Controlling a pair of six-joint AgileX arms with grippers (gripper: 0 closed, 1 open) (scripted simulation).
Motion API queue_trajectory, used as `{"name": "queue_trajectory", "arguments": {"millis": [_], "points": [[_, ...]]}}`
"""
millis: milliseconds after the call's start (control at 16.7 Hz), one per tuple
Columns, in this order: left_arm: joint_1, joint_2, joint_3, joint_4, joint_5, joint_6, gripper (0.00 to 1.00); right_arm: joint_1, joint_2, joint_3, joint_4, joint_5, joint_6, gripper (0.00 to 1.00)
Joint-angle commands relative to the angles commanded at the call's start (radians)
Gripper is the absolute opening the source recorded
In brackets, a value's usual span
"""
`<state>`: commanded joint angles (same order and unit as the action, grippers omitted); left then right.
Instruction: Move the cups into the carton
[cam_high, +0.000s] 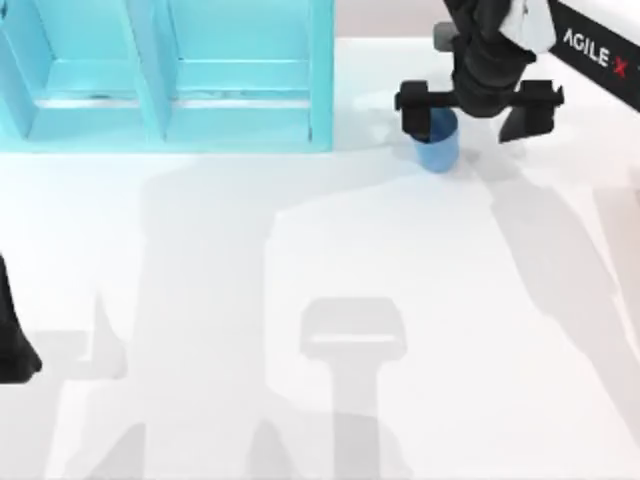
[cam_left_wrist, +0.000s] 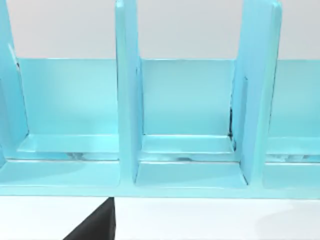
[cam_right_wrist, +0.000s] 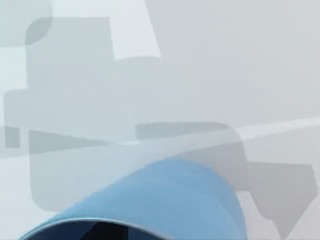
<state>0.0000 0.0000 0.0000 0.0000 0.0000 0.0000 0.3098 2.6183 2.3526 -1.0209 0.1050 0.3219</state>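
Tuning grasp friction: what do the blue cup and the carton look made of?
Blue cup, under the right claw: smooth matte plastic by the look, even colour, no glaze shine. Carton: rigid turquoise panels, painted wood or plastic, faint sheen on compartment floors; can't say which.

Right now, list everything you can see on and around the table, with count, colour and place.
Carton: one, light blue, open compartments split by upright dividers, top view's far left to centre.
Blue cup: one, plain blue, on the table just right of the carton, under the right gripper.
Table: one, white, beneath everything.
Right gripper: one, black, over the blue cup at the far right; fingers spread wide.
Left arm: one, black, parked at the left edge.
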Motion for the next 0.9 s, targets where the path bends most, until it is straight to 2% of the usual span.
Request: {"name": "queue_trajectory", "arguments": {"millis": [600, 900], "points": [[0.0, 0.0, 0.0, 0.0, 0.0, 0.0, 1.0, 0.0, 0.0, 0.0, 0.0, 0.0, 0.0, 0.02], [0.0, 0.0, 0.0, 0.0, 0.0, 0.0, 1.0, 0.0, 0.0, 0.0, 0.0, 0.0, 0.0, 0.0]]}}
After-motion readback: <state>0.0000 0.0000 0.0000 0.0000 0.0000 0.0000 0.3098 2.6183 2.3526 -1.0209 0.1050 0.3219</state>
